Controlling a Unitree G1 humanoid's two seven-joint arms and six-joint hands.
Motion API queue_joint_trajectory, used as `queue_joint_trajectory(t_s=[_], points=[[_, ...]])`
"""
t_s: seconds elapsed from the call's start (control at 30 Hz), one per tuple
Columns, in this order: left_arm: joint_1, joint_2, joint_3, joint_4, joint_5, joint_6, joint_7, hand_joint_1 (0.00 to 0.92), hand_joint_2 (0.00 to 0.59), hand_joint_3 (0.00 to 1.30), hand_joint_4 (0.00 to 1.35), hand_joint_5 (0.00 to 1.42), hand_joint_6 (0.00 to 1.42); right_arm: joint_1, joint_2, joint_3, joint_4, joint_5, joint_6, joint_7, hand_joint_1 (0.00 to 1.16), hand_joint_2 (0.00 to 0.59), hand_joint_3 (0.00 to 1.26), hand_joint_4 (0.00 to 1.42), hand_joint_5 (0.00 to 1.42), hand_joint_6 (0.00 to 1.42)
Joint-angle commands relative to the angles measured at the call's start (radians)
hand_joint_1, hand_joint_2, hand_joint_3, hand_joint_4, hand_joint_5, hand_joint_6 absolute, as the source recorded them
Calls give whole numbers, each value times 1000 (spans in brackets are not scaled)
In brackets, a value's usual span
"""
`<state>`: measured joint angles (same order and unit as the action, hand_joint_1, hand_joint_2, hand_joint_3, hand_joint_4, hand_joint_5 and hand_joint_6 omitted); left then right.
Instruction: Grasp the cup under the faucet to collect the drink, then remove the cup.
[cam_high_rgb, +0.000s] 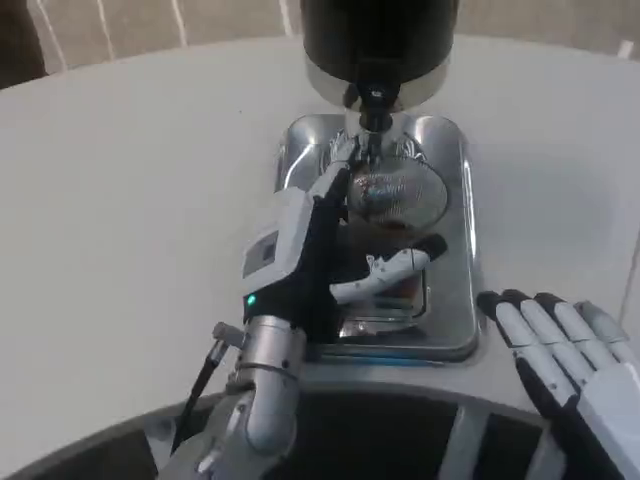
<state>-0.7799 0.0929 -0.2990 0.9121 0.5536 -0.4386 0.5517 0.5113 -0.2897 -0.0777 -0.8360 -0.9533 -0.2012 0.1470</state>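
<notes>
A white counter (130, 200) carries a shiny metal drip tray (455, 250), which sits toward the far middle of the counter, its near edge close to the counter's near edge. At the tray's far end stands a black drink dispenser (378, 35) with a silver band at its base and a small faucet (375, 105) pointing down over the tray.

The cup (400, 192) is clear and stands on the far half of the tray, directly beneath the faucet; its rim and wall show as a pale, glassy round shape. What is inside it cannot be told.

The left hand (315, 250) reaches forward over the tray from the near edge, its white back turned up and to the left. Its fingers (340, 165) lie against the cup's left side, and a white and black thumb (395, 268) stretches out along the near side of the cup. The fingers are only starting to close about the cup, though the hand's own back hides part of the contact.

The right hand (565, 350) hovers above the counter's near right edge, just beside the tray's near right corner, its fingers straight, apart and released, holding nothing.
</notes>
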Motion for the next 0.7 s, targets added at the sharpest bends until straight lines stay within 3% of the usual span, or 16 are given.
queue_joint_trajectory(t_s=[0.03, 0.1, 0.17, 0.3, 0.37, 0.7], points=[[8, -41, -30, 69, 15, 56, -8, 357, 46, 347, 495, 820, 1174, 10, 13, -1, -33, -9, 5, 15, 729, 271, 0, 0, 0, 0], [-7, -62, -34, 95, 19, 72, 17, 373, 45, 476, 663, 949, 1299, 16, 16, -3, -40, -12, 7, 19, 730, 271, 0, 0, 0, 0], [-19, -80, -37, 117, 16, 82, 40, 447, 53, 605, 812, 1062, 1399, 18, 20, -9, -48, -9, 13, 25, 730, 272, 0, 0, 0, 0], [-16, -109, -35, 125, 15, 79, 137, 625, 88, 932, 1154, 1333, 1424, 21, 26, -18, -59, -3, 26, 40, 728, 277, 0, 0, 0, 0], [-3, -106, -31, 107, 17, 65, 187, 659, 83, 1015, 1208, 1374, 1424, 26, 32, -16, -62, -6, 28, 43, 727, 277, 0, 0, 0, 0], [61, -68, -10, 4, 5, 50, 246, 688, 85, 1081, 1250, 1363, 1424, 13, 43, 14, -53, -9, 19, 55, 714, 279, 0, 0, 0, 0]])
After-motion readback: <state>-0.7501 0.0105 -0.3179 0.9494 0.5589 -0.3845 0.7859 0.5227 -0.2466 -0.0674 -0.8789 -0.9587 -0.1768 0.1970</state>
